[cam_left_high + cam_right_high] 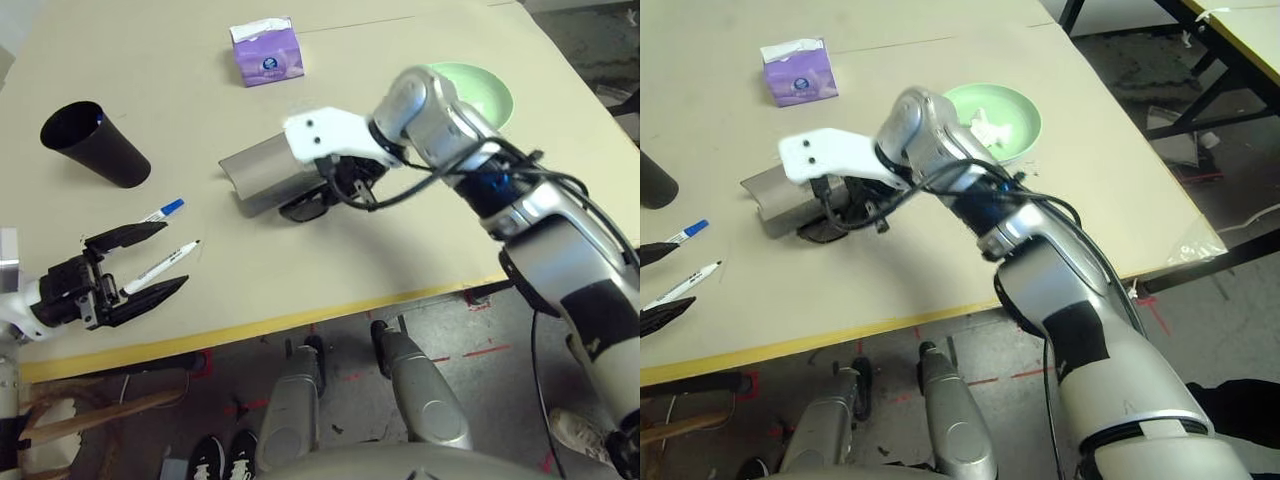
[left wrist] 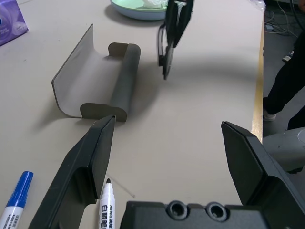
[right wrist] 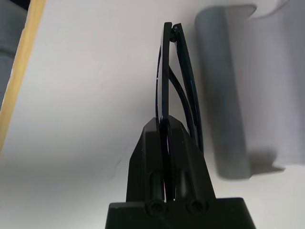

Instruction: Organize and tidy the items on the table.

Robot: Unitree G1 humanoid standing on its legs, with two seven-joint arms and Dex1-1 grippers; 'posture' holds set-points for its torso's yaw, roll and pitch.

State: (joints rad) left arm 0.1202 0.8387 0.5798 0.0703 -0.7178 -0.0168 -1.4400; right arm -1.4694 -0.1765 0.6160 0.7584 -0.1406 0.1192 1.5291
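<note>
The black-cap marker (image 2: 106, 210) reads "AoWa". My right fingers (image 3: 167, 129) pinch the black sunglasses (image 3: 167, 81) above the tabletop (image 1: 330, 270), beside the open grey case (image 2: 95, 81). My left fingers (image 2: 90, 162) are wide apart.

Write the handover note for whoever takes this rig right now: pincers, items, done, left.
Right pincer: shut on folded black sunglasses, held above the beige table beside the open grey glasses case.
Left pincer: open, empty, over the black-capped white marker; blue-capped white marker alongside.
Crumpled white tissue lies in the green round plate.
Left: sunglasses into case, both markers put away.
</note>
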